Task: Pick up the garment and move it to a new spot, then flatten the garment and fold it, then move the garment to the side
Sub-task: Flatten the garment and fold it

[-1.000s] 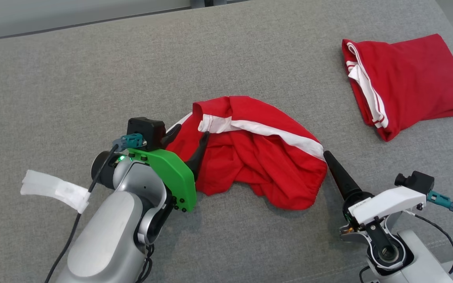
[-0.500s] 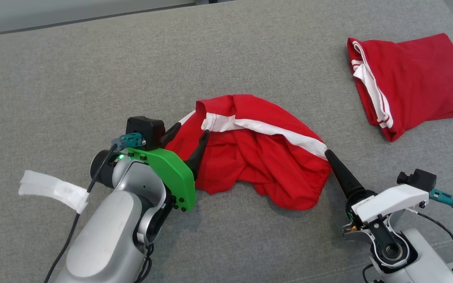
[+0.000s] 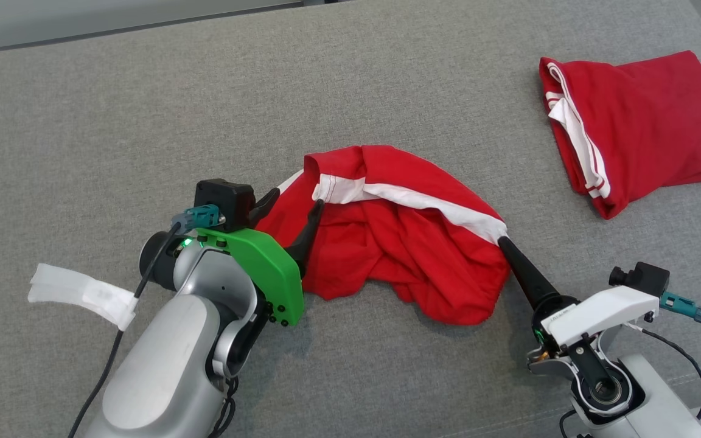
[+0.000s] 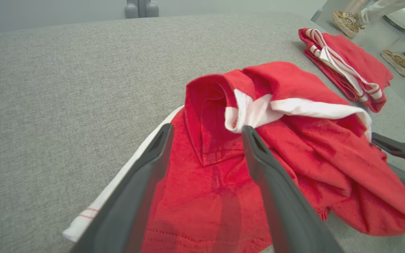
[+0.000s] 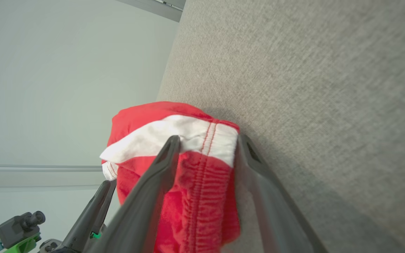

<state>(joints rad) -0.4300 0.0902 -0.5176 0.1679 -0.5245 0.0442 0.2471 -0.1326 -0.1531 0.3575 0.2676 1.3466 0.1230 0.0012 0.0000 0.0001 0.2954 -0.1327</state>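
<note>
The grey bench (image 3: pixel 143 109) has lots of bare room to the left of the crumpled garment (image 3: pixel 399 243) and behind it. The far edge of the bench runs along the top of the head view. The right edge is close to the folded garment (image 3: pixel 636 121).

There are two red garments with white bands. The crumpled garment lies in the middle of the bench, between the two arms. The folded one lies well apart from it, in the far right corner.

There are two grippers, each with two dark fingers. The left gripper (image 3: pixel 297 199) has its fingers spread wide over the left end of the crumpled garment. The right gripper (image 5: pixel 207 138) has its fingers apart, one on each side of the white band at the right end.

Past the right edge, two shoes (image 4: pixel 396 61) of a person stand on the floor.
</note>
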